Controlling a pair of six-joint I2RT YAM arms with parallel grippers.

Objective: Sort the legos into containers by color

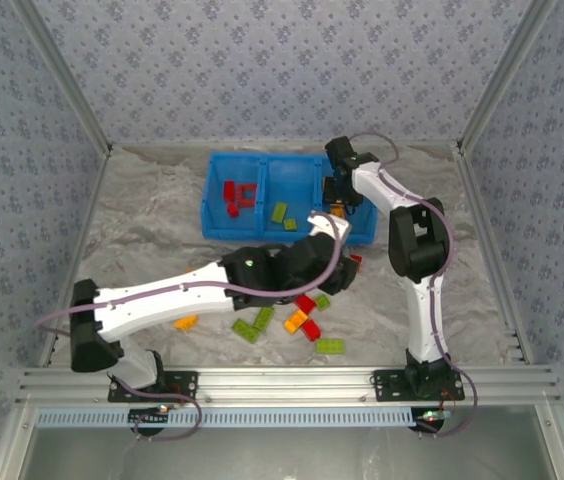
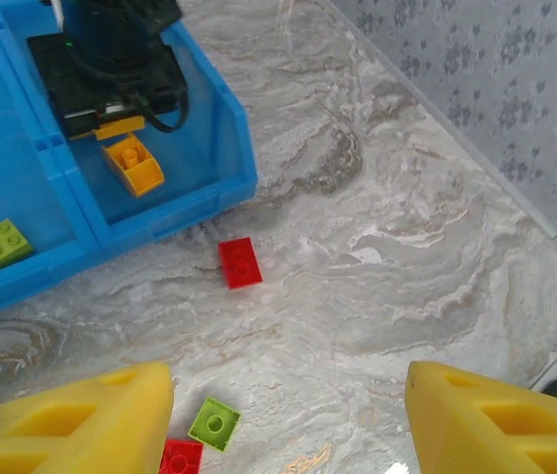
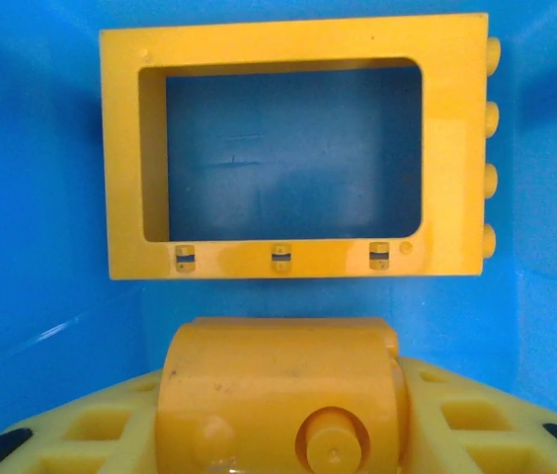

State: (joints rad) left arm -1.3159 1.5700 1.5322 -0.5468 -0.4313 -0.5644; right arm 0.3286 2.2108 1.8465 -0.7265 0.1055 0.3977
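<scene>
Two steps of the sorting are in hand at once. The left end effector (image 2: 288, 420) hangs over the table (image 2: 407, 247) with its fingers spread wide and nothing between them. A loose red brick (image 2: 240, 263) lies ahead of it and slightly to its left, just outside the near wall of the blue tray (image 2: 209, 188). A green brick (image 2: 214, 423) and a second red brick (image 2: 180, 457) lie close by its left finger. I judge this arm to be lining up a pick. The next move calls for coming down over the red brick with the fingers straddling it squarely, closing, then carrying it to the compartment farthest to its left, where the red pieces (image 1: 237, 195) lie. The right end effector (image 1: 342, 188) is down inside the compartment at the tray's other end, and its fingers look closed on an orange brick (image 3: 278, 390). An orange frame (image 3: 293, 148) lies on the blue floor just ahead of its tips. This reads as the drop-off step. What it needs next is to part the fingers so the brick falls beside the frame, then to lift straight up clear of the tray walls and of the left arm close by. After that it can reach for the loose bricks (image 1: 302, 315) on the table behind it.
</scene>
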